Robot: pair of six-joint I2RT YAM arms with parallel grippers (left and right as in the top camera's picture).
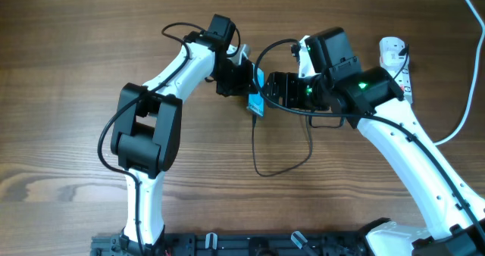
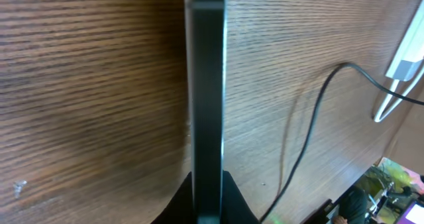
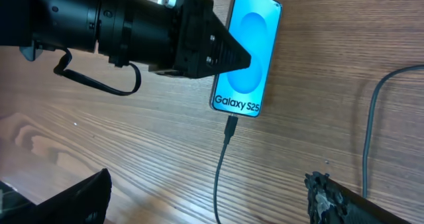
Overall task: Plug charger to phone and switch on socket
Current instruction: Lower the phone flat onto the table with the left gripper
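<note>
Between the fingers of the left gripper (image 2: 208,207): the phone (image 2: 207,98), clamped across its flat faces. That wrist's camera sees only the dark side rail, edge-on. Purpose, as judged: to steady the port end for plugging. Whether the lower end touches the table (image 1: 68,74) cannot be told.

At the phone's lower edge: the connector tip of the charger (image 3: 230,127), seated in the port below the "Galaxy S25" band. Its thin black cable runs off across the table in a loose loop. Plugging step judged complete.

Right gripper (image 3: 202,199): jaws spread wide, nothing held. The cable lies on the table below it, untouched. Placement: beside the phone, well above the table, so free for other work.

Far right of the table: the socket (image 1: 394,53), a white power strip with a white cord (image 1: 464,104), apart from both grippers. Switch state too small to tell. Switching it on is judged the remaining step, and the right arm is the nearer one.
</note>
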